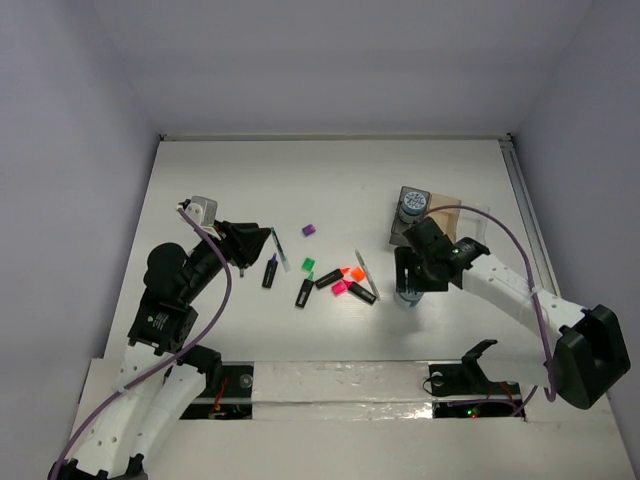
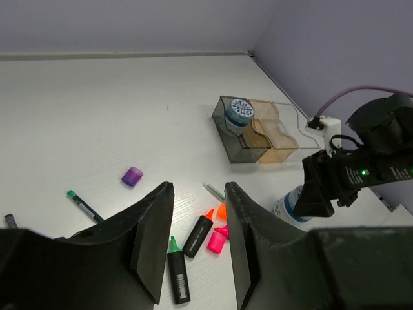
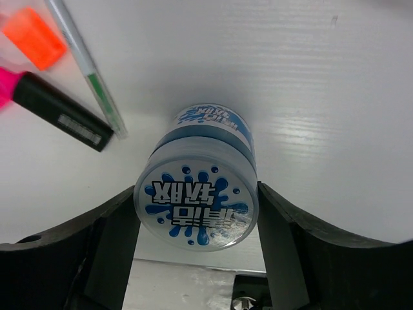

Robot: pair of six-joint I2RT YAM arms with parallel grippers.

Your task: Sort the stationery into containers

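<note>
Several black highlighters lie mid-table: a green-tipped one (image 2: 177, 271), an orange-tipped one (image 2: 199, 232) and a pink one (image 3: 61, 116). Loose caps lie around them: pink (image 2: 217, 241), orange (image 3: 35, 37), purple (image 2: 132, 175) and green (image 1: 308, 264). My left gripper (image 2: 199, 187) hangs open above the markers, holding nothing. My right gripper (image 3: 197, 194) is shut on a round blue-and-white jar (image 3: 197, 210) that it holds just above the table. The dark grey holder (image 2: 227, 129) has another round blue-and-white piece (image 2: 239, 113) in it. The clear box with tan insert (image 2: 274, 132) stands beside it.
A thin green pen (image 2: 82, 205) lies left of the markers and a clear pen (image 3: 90, 71) lies by the pink highlighter. A purple-tipped highlighter (image 1: 270, 272) lies near my left gripper. The table's taped front edge (image 1: 330, 380) runs in front of the jar.
</note>
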